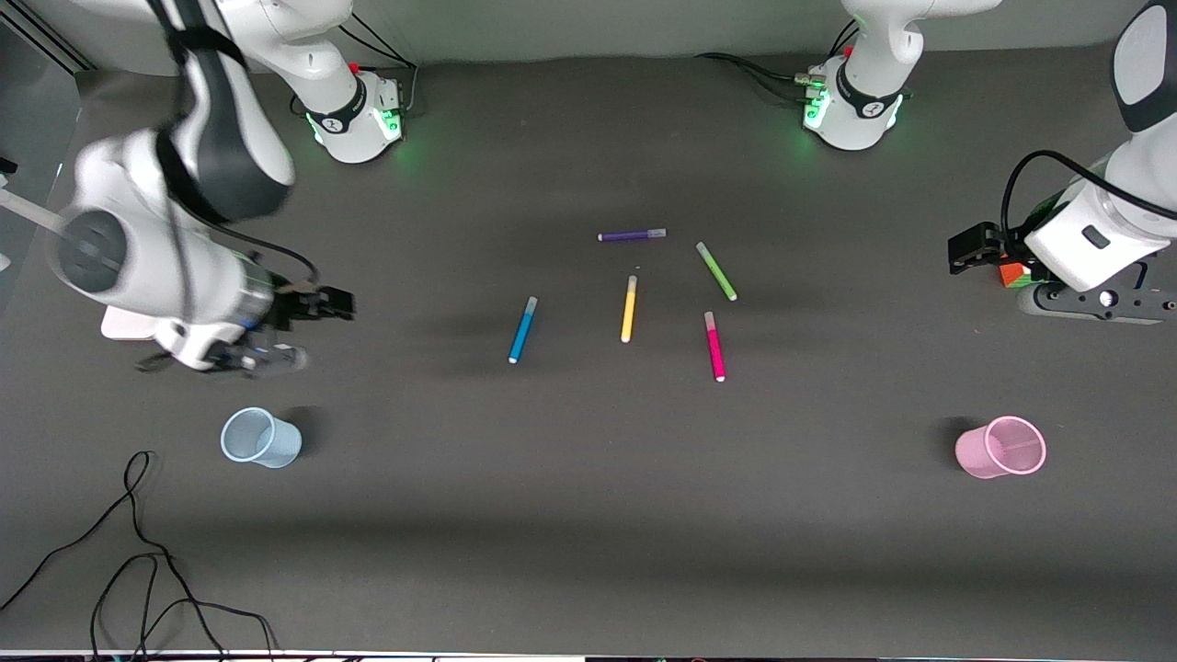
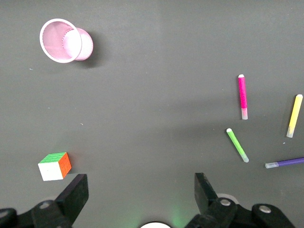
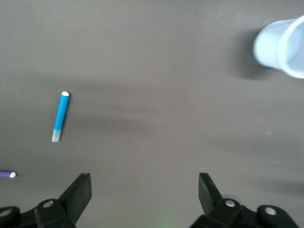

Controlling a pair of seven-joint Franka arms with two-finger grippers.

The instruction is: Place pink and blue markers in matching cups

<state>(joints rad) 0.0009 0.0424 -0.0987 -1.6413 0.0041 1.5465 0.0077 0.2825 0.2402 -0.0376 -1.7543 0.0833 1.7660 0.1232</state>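
Purple pen [image 1: 632, 235], green pen [image 1: 716, 271], yellow pen [image 1: 629, 309] mid-table; cube [image 2: 55, 166]; cable [image 1: 138, 570].

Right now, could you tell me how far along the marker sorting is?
Nothing is done: the translucent pale blue cup and pink cup stand without markers. The bright blue marker and magenta-pink marker lie on the table. Nothing is held; the right gripper and left gripper are open above the table. Both placements remain.

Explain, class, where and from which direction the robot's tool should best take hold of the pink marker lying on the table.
Probably at the middle of its barrel, from straight above. The pink marker lies flat on the table, with clear space on both long sides; the green marker sits apart. Fingers should straddle the barrel across its width. The open left tool, near the pink cup's end, seems suited.
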